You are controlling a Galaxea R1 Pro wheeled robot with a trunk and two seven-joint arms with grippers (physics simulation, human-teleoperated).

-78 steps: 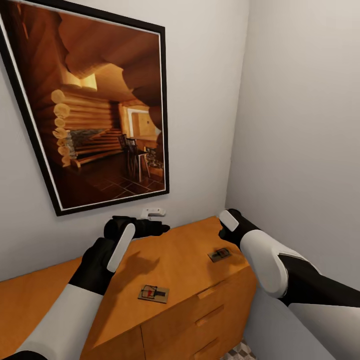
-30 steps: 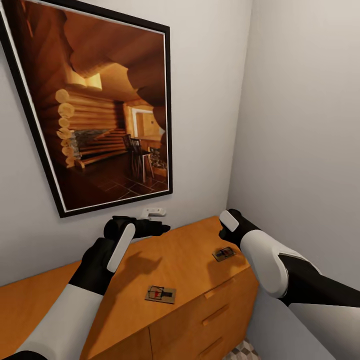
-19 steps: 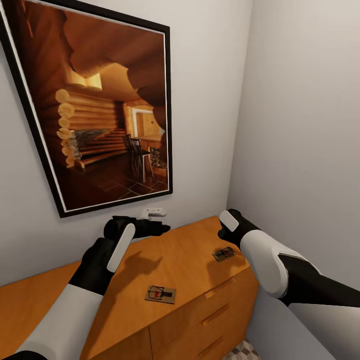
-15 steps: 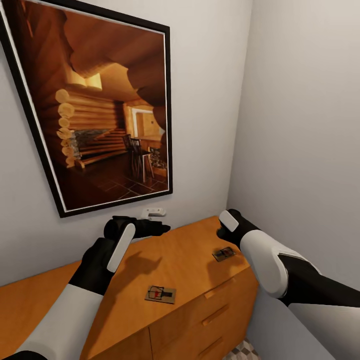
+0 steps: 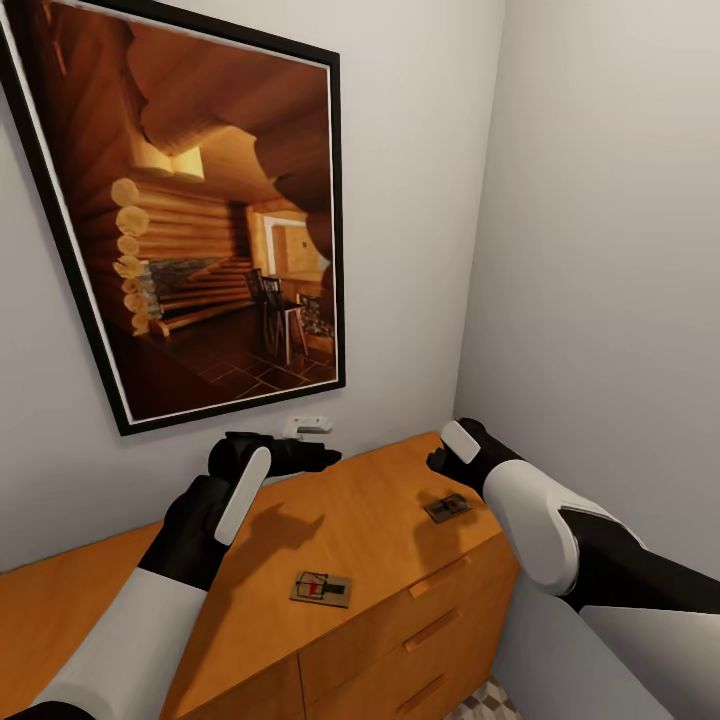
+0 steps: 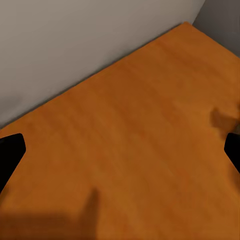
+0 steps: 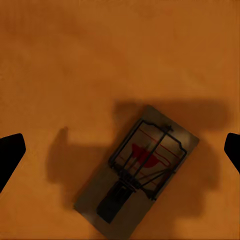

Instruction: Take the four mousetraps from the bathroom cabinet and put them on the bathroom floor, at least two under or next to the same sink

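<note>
cabinet (image 5: 380, 520) top: 2 mousetraps (image 5: 322, 588); both grippers wide, right gripper (image 7: 120, 150) above 1.

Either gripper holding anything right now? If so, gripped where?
Nothing held. Right gripper is open above a mousetrap lying on the cabinet top; left gripper is open over bare wood.

Since 2.6 s ago, the whole head view has been shifted slightly, which is camera motion. The right gripper (image 5: 440, 462) has been eased a little toward 9 o'clock and lowered over the mousetrap (image 5: 447, 507) on the cabinet (image 5: 380, 520) within the last half second.
</note>
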